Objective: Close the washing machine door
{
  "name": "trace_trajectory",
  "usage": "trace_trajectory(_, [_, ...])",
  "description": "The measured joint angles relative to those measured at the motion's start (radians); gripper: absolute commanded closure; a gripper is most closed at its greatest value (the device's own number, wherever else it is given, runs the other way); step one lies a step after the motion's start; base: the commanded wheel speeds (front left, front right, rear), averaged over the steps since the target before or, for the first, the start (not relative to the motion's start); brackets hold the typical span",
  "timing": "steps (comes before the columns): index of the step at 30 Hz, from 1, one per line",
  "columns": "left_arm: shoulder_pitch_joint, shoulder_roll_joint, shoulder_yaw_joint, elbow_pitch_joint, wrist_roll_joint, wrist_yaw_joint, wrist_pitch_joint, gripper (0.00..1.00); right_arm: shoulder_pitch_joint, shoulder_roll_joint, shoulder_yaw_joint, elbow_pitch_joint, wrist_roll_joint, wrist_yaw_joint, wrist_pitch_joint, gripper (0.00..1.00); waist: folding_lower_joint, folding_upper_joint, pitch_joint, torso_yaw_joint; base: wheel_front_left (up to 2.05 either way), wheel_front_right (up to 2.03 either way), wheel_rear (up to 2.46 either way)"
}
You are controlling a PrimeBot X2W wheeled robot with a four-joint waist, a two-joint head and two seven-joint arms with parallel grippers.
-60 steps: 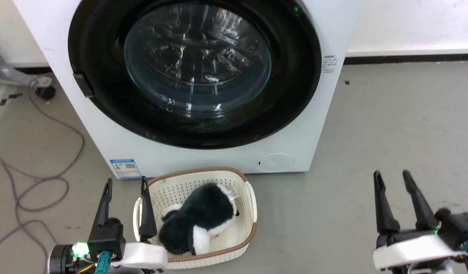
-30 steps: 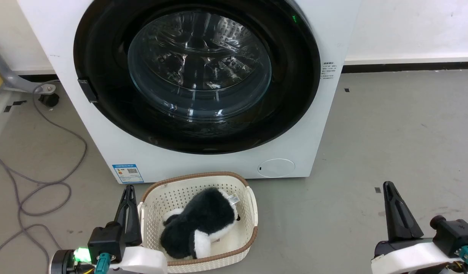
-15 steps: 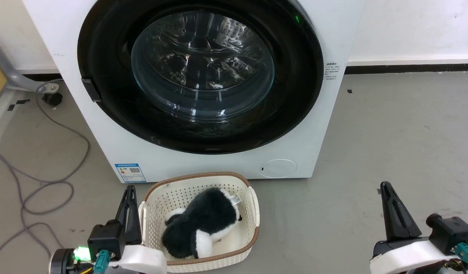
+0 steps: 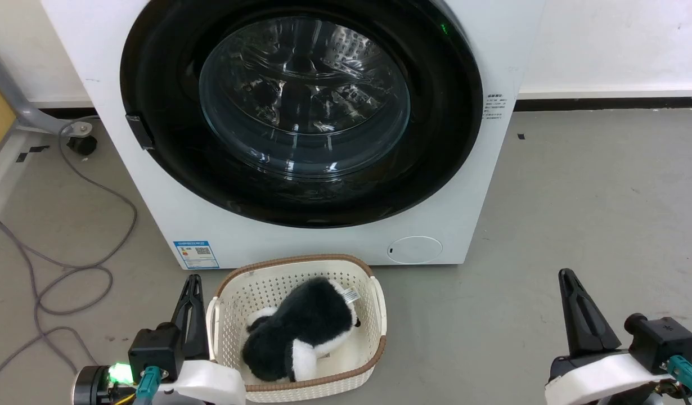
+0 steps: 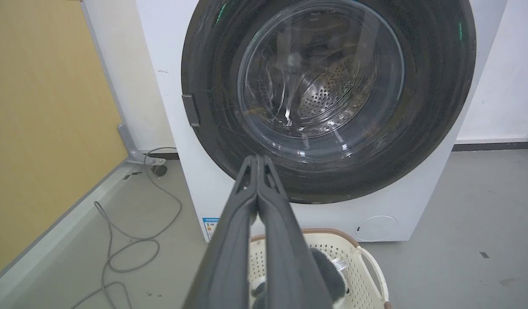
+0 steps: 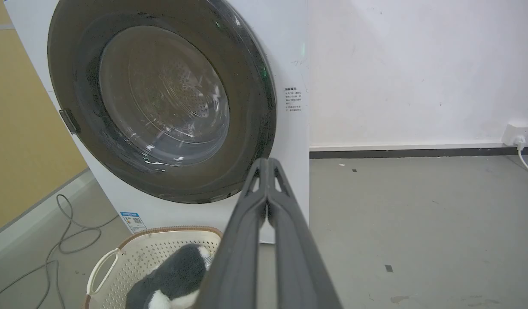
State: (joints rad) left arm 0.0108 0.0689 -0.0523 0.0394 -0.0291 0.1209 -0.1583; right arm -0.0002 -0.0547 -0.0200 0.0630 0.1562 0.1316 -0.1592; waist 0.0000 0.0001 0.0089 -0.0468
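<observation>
The washing machine (image 4: 335, 242) (image 5: 195, 171) (image 6: 292, 128) is a big white box straight ahead. Its door (image 4: 154, 67) (image 5: 435, 128) (image 6: 251, 141), glossy black rim around a bulging glass window (image 4: 304, 95), lies flat against the machine's front, with a small dark handle at its left edge. My left gripper (image 4: 193, 279) (image 5: 258, 158) sits low at the lower left beside the basket, fingers pressed together and empty. At the lower right my right gripper (image 4: 565, 274) (image 6: 268, 160) is also shut on nothing, well clear of the machine.
A cream perforated basket (image 4: 374, 306) (image 5: 367, 262) (image 6: 103, 266) holding a black-and-white plush toy (image 4: 298, 337) stands on the floor right before the machine. Grey cables (image 4: 70, 270) loop on the floor at left. A yellow panel (image 5: 40, 120) stands at far left, bare grey floor (image 4: 593, 197) at right.
Both grippers went from open to shut and dropped lower in the head view. The whole picture has shifted slightly, so the camera moved; the door stays flat against the machine.
</observation>
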Motion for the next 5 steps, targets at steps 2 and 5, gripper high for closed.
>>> trace_trajectory(2, [0.0,0.0,0.001,-0.001,0.001,-0.001,0.002,1.0,0.0,0.0,0.001,-0.001,-0.002,0.0,0.004,1.0,0.0,0.0,0.0,0.001,0.0,0.0,0.0])
trace_trajectory(5, [0.0,-0.001,0.003,-0.002,0.001,-0.007,0.009,1.0,0.0,0.0,0.001,-0.002,-0.007,0.0,0.01,1.0,0.0,-0.0001,-0.001,0.003,0.0,0.0,0.0])
